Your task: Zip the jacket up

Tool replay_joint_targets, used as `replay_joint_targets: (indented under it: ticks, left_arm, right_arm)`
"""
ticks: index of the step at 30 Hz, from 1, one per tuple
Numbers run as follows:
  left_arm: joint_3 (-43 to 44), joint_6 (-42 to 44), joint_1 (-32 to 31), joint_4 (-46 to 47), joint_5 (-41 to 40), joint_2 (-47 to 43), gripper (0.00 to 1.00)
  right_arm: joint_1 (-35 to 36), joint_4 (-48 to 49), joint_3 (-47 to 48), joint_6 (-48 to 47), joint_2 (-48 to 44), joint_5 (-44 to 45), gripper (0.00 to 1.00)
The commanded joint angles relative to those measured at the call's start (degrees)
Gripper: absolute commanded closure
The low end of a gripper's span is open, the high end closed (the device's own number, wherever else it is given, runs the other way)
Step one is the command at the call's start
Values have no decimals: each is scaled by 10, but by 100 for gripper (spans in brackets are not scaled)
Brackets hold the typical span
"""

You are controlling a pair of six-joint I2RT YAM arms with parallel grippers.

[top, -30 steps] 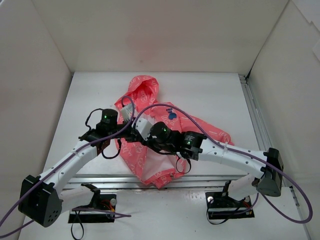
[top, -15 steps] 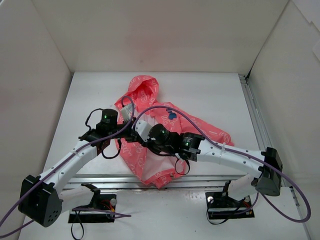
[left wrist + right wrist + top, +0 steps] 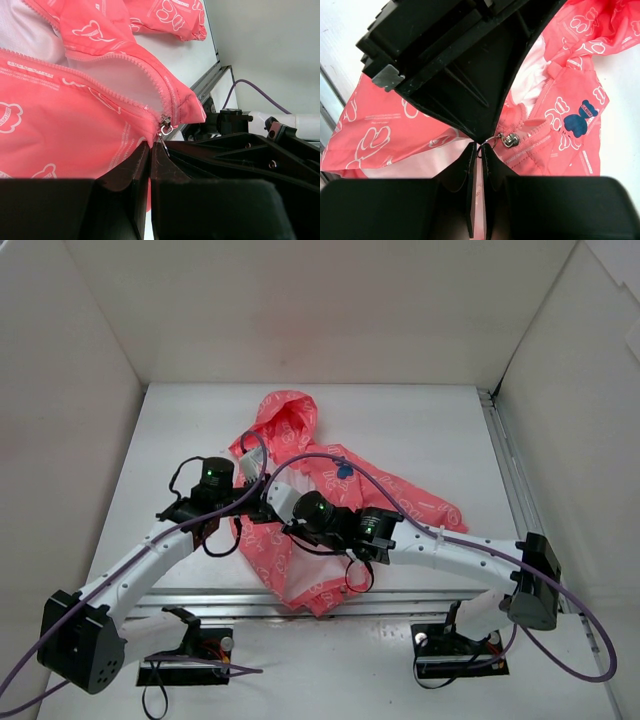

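The two arms hide the jacket's (image 3: 288, 420) middle from above; it lies at mid-surface (image 3: 430, 430), its hem draped over the near rail (image 3: 200, 596). The left pincer (image 3: 150, 148) is clenched on pink fabric beside the zip pull (image 3: 509, 141), and the right pincer (image 3: 479, 149) is clenched on the pull's ring. We cannot read the lettering on the blue emblem (image 3: 577, 120). Bare surface runs far and right.
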Motion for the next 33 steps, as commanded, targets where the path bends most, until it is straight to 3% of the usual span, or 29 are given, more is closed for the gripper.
replay_joint_targets:
  ticks: [1, 8, 17, 33]
  left_arm:
    - [14, -12, 1, 48, 31, -19, 100]
    - [6, -8, 1, 46, 29, -22, 100]
    - [-3, 17, 1, 22, 6, -27, 100]
    - [-8, 54, -11, 4, 10, -43, 100]
  right_arm:
    - [1, 25, 6, -2, 5, 43, 100]
    - [0, 29, 9, 4, -17, 46, 100]
    - [-34, 28, 23, 26, -69, -12, 100]
    - [-59, 28, 59, 34, -42, -38, 100]
